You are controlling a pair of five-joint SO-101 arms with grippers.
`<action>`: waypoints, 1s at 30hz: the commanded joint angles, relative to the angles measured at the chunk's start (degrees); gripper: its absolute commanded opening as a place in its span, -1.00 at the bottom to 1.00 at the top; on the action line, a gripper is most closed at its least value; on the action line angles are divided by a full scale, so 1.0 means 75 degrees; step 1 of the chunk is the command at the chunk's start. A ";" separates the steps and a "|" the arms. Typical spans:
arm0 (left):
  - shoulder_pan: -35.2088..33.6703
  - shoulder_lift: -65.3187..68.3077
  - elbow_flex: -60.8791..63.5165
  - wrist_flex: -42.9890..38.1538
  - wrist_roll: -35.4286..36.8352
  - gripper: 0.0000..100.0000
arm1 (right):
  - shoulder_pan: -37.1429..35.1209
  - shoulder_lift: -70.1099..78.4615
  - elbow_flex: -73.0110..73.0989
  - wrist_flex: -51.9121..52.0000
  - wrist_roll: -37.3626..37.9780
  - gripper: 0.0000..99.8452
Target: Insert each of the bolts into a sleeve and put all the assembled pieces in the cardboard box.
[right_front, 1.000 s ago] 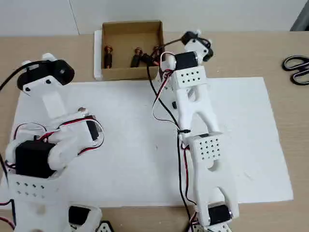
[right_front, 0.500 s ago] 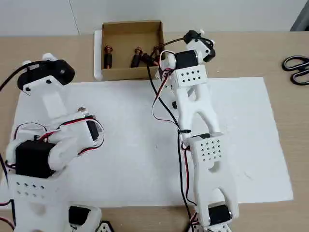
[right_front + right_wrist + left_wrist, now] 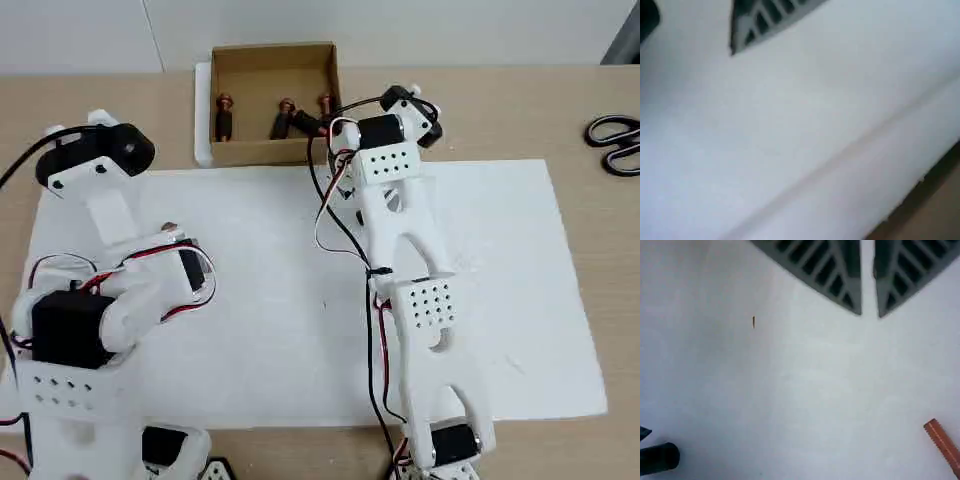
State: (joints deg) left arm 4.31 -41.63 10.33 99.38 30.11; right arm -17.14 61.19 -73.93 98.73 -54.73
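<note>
- While the wide white paper sheet [image 3: 270,300] lies flat over the tan wooden table [image 3: 500,110], both arms stand over it, and the action is along its far edge.
- The white right arm [image 3: 400,240] has drawn back over the last second. Its wrist hung over the box's corner and now sits just off it, above the sheet's far edge. I read this as a retreat after a drop-off.
- The white left arm [image 3: 110,290] sits folded on its own side, well apart from the box, and has not moved in that second.
- The open brown cardboard box [image 3: 252,100] sits just beyond the sheet's far edge.
- A pair of black-handled scissors [image 3: 615,140] lies near the table's edge, well apart from everything else.
- Four copper-and-black assembled pieces [image 3: 285,120] lie inside the box. The one against the wall nearest the right arm is now uncovered.
- The right gripper [image 3: 737,42] hangs over bare sheet. I cannot tell whether its claw is released or clenched.
- The left gripper [image 3: 870,310] has its claw closed to a thin slit and grasps nothing.
- A loose copper threaded bolt [image 3: 945,445] and a black cylindrical sleeve [image 3: 657,457] lie on the sheet, well apart from each other and near the left gripper. At least one pair is therefore not yet joined or boxed.
</note>
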 commanded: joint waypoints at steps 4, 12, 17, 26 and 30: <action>-0.0012 -0.0129 -0.0053 0.0082 0.0035 -0.99 | 0.0240 -0.0053 -0.0047 0.0053 -0.0070 -0.51; -0.0012 -0.0129 -0.0053 0.0082 0.0047 -0.99 | 0.0604 0.0147 -0.0082 0.0041 -0.0023 -0.57; -0.0012 -0.0129 -0.0053 0.0082 0.0047 -0.99 | 0.0592 0.0428 -0.0082 -0.0006 -0.0012 -0.93; -0.0012 -0.0129 -0.0053 0.0082 0.0047 -0.99 | 0.0592 0.0451 -0.0246 0.0018 -0.0012 -0.99; -0.0012 -0.0129 -0.0053 0.0082 0.0047 -0.99 | 0.0592 0.0451 -0.0738 0.0041 -0.0012 -0.99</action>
State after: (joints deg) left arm 4.31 -41.63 10.33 99.38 30.11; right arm -12.57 65.14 -75.78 98.99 -54.90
